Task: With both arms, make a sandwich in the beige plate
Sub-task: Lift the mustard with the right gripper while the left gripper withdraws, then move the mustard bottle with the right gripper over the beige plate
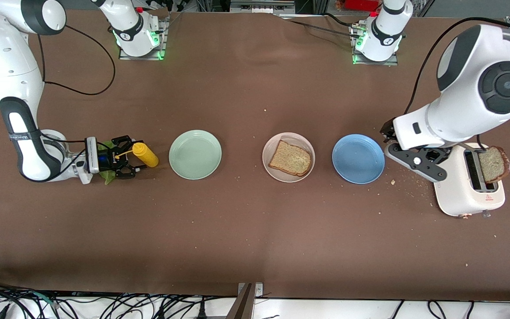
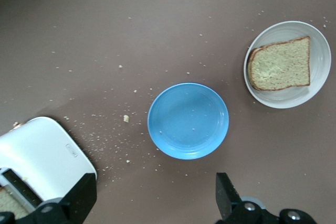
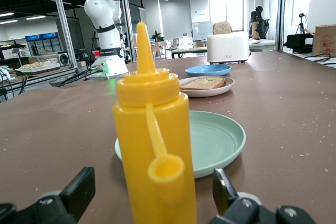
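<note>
Fingers of the right gripper are held apart just beside a yellow squeeze bottle, standing upright on the counter. The left gripper is spread open over the counter between toaster and blue plate. One bread slice lies flat in the beige plate, between the blue and mint-green plate.
</note>
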{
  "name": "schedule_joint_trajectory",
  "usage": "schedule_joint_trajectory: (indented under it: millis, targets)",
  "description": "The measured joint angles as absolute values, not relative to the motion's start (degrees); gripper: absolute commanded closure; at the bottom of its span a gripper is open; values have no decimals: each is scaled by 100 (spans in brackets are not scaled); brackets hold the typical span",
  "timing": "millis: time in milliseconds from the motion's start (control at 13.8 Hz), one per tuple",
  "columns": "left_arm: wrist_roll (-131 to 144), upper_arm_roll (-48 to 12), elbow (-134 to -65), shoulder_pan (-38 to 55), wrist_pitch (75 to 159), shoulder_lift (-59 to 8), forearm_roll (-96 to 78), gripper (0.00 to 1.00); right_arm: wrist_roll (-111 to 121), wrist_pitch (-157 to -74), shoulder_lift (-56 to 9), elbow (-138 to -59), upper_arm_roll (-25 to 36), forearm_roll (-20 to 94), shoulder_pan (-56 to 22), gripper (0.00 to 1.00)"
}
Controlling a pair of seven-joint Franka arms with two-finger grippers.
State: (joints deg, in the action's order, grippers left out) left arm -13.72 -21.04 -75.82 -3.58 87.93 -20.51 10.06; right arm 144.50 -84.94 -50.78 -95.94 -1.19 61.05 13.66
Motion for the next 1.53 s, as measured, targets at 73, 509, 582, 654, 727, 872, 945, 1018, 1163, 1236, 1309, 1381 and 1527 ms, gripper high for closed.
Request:
schedule_joint_trajectory:
  millis: [73,509,582,654,727,872,945,1018,1163,1236,1309,1381,1527]
  targets:
    - [-1373,-2087,-7482,-444,8748,-2044,1016,0,14447,-8500,-5078,-9594,-119,6160,1341,2]
    - [-1275,-2022,-6944,-829,8631,-1996,1016,0,14348,-8673,-5076,-9576,-121,6211,1121,100]
    - [-1210,-2025,-6924,-828,8574,-1955,1016,0,14252,-8677,-5074,-9549,-122,6210,1111,100]
    - [-1079,-2033,-6916,-821,8489,-1888,1016,0,14108,-8678,-5072,-9517,-121,6210,1111,100]
    - [-904,-2035,-6915,-819,8395,-1801,1016,0,13964,-8679,-5072,-9475,-120,6198,1110,100]
    - [-665,-2018,-6984,-823,8188,-1567,1016,0,13545,-8678,-5060,-9301,-120,6119,1101,100]
    - [-599,-1978,-7127,-826,8159,-1416,1003,0,13230,-8676,-5036,-9167,-121,5996,1089,100]
    - [-575,-1866,-7333,-823,8171,-1248,914,0,12883,-8671,-4992,-9010,-124,5823,1064,100]
    - [-574,-1447,-7921,-814,8340,-854,424,0,12015,-8661,-4823,-8656,-144,5491,922,100]
    - [-586,-1260,-8239,-805,8459,-664,261,0,11492,-8659,-4698,-8473,-151,5309,781,100]
    - [-588,-1145,-8517,-772,8554,-496,187,0,10957,-8660,-4567,-8293,-158,5120,615,100]
    - [-580,-1094,-8737,-713,8599,-353,175,0,10416,-8662,-4433,-8099,-165,4928,424,100]
    - [-539,-1073,-9035,-579,8651,-141,175,0,9424,-8663,-4199,-7727,-174,4570,19,100]
